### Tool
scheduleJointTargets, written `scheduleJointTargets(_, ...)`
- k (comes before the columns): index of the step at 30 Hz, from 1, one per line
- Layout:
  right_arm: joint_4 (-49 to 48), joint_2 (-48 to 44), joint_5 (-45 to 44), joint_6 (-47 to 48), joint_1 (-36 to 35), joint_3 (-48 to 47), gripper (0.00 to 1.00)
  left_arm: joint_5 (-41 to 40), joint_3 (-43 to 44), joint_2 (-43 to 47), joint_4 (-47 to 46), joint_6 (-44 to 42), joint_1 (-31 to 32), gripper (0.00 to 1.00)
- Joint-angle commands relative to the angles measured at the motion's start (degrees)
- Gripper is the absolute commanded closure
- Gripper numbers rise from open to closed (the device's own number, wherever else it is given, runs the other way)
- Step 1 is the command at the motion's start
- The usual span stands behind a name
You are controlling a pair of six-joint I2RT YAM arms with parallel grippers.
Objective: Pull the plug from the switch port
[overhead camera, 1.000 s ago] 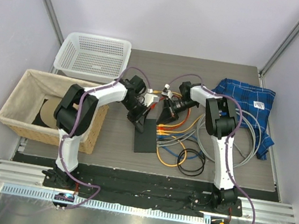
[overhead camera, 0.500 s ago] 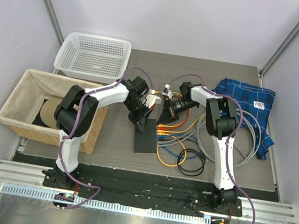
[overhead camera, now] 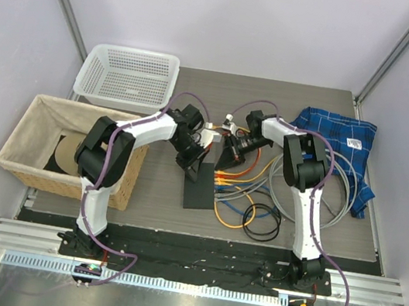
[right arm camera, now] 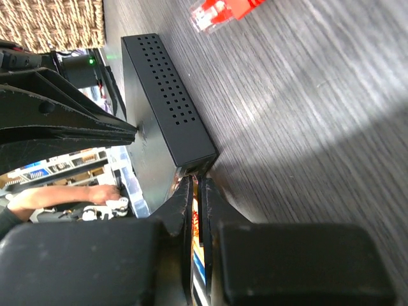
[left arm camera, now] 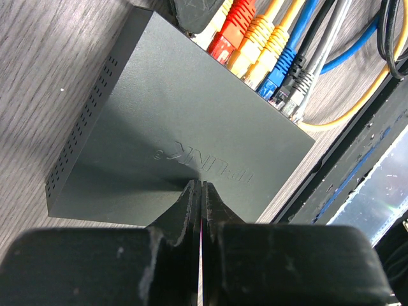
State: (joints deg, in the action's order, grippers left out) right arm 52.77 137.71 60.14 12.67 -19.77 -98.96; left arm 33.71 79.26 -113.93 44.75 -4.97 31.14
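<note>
The switch point(overhead camera: 199, 191) is a flat black box in the middle of the table, with red, orange, yellow, blue and grey plugs point(overhead camera: 221, 179) in a row along its right edge. My left gripper point(overhead camera: 192, 165) is shut and empty, tips pressed on the switch top point(left arm camera: 178, 127) beside the logo. My right gripper point(overhead camera: 227, 159) is at the far corner of the port edge point(right arm camera: 191, 167). Its jaws are closed and empty there. A loose red plug point(right arm camera: 220, 11) lies on the table beyond the switch.
A wicker basket point(overhead camera: 34, 140) and a white mesh basket point(overhead camera: 130, 74) stand at the left. A blue checked cloth point(overhead camera: 339, 144) lies at the right. Coiled black, orange and grey cables point(overhead camera: 260, 217) spread right of the switch.
</note>
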Motion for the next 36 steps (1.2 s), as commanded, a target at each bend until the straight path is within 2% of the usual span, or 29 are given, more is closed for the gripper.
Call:
scheduleJointTargets(1, -6.97, 0.81, -16.19, 3.33, -0.45, 5.96, 0.99, -16.75, -4.03, -7.80, -3.27, -5.13, 0.86, 1.00)
scheduleJointTargets(10, 0.04, 5.46, -15.93, 4.90, -1.06, -3.43, 0.99, -16.93, -2.01, -7.80, -3.53, -5.13, 0.68, 1.00)
scheduleJointTargets(18, 3.57, 3.54, -16.37, 10.62, -1.68, 0.60, 0.97, -17.02, -0.60, -9.38, -2.30, -5.57, 0.59, 1.00)
scheduleJointTargets(20, 3.56, 3.27, -15.33, 10.80, -0.98, 1.31, 0.87, -16.84, -0.69, -9.38, -2.04, -5.92, 0.59, 1.00)
scheduleJointTargets(21, 3.65, 3.35, -14.01, 10.97, -0.45, 1.22, 0.72, -16.40, -0.69, -9.21, -2.04, -6.10, 0.68, 1.00)
scheduleJointTargets(23, 4.18, 4.41, -12.07, 10.37, 1.39, 0.00, 0.59, -16.14, -1.04, -8.94, -1.95, -6.28, 0.77, 1.00)
scheduleJointTargets(24, 5.83, 5.02, -9.19, 10.27, 2.01, -2.01, 0.57, -16.05, -1.22, -8.94, -1.95, -6.28, 0.68, 1.00)
scheduleJointTargets(26, 8.91, 7.22, -6.54, 11.94, 2.89, -4.83, 0.52, -16.05, -1.22, -9.12, -1.86, -6.37, 0.68, 1.00)
scheduleJointTargets(30, 17.25, 9.33, -1.79, 18.87, 3.86, -9.75, 0.51, -15.96, -0.95, -9.38, -1.51, -6.72, 0.86, 1.00)
scheduleJointTargets(36, 20.09, 10.56, -4.15, 23.02, 2.11, -9.42, 0.51, -16.22, -1.48, -8.85, -1.77, -7.24, 1.47, 1.00)
